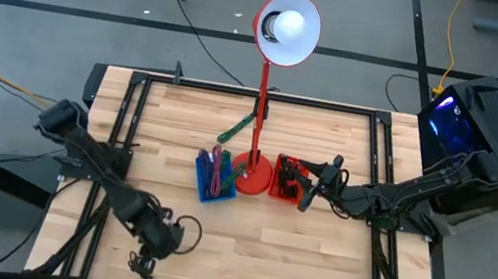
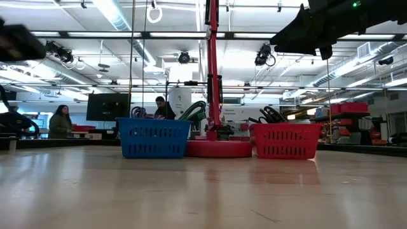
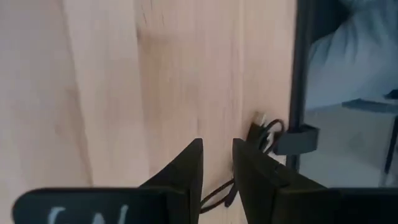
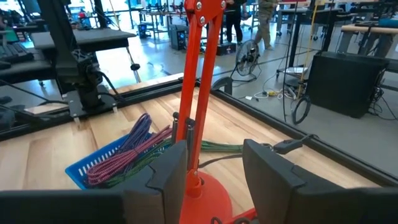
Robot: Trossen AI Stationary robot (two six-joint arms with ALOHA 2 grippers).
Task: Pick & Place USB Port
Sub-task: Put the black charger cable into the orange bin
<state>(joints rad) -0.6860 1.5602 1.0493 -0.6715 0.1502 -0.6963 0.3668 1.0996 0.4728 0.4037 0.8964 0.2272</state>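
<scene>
A thin black USB cable [image 3: 268, 132] lies slack on the wood at the table's near edge [image 1: 143, 266], its plug end beside the black frame rail. My left gripper [image 3: 217, 165] hangs over it, pointing down, open by a narrow gap; a loop of the cable [image 3: 214, 196] runs under the fingers. My right gripper [image 4: 214, 168] is partly open above the red basket [image 1: 287, 180], which holds black cables. A blue basket [image 1: 215, 176] holds coloured cables. My left gripper stands over the black cable's loop [image 3: 211, 198] from above, pointing down. The fingers are above the cable and do not touch it. The cable lies flat on the table.
A red desk lamp stands on its round base [image 1: 251, 173] between the two baskets, its pole [image 4: 198, 93] just beyond my right gripper. A green cable [image 1: 236, 126] lies behind the lamp. Black frame rails [image 3: 303, 74] run along the table's edges. People stand in the room beyond.
</scene>
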